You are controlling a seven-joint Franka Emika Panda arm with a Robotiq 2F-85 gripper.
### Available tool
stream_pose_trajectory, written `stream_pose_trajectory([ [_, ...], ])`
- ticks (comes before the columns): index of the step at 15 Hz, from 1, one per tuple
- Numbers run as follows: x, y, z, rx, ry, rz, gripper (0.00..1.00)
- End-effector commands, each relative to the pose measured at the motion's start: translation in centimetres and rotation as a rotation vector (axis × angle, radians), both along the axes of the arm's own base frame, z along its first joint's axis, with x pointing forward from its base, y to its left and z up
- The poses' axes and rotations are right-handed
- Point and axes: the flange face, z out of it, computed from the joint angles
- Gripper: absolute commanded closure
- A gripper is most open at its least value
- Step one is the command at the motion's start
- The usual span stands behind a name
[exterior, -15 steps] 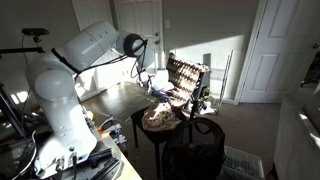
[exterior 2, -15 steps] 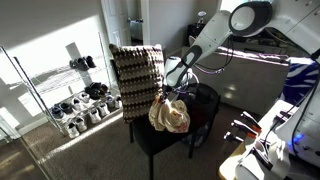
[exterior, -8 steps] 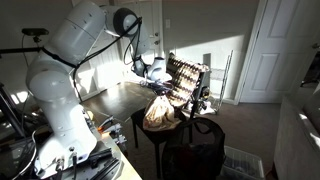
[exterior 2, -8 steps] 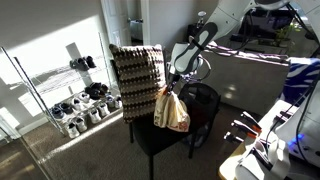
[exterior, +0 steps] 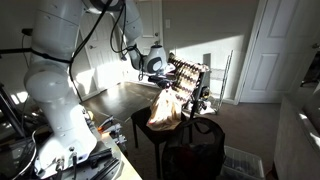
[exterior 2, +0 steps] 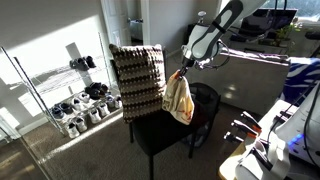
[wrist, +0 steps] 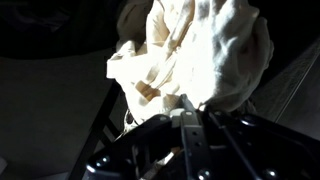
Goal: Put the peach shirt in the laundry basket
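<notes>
Hidden: gripper [exterior 2: 183,71] tips, inside crumpled peach cloth shirt [exterior 2: 180,100].
Fingers: clamped on shirt's top.
Room: shirt hangs clear of dark round laundry basket [exterior 2: 208,100].

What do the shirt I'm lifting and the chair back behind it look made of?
The shirt looks like soft, matte cloth, probably cotton: it hangs limp and wrinkled from the gripper. The chair back seems to be patterned textile or weave, with small repeating marks and no gloss; the pictures are too coarse to say which.
</notes>
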Motion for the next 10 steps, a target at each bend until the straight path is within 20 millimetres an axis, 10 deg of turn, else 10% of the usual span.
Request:
stream_pose_trajectory([
  [1, -2.8, -2.4, 3.1, -0.011, -0.094, -0.098, 0.98],
  [10, -7.2, -9.2, 6.0, -0.006, -0.375, -0.405, 0.98],
])
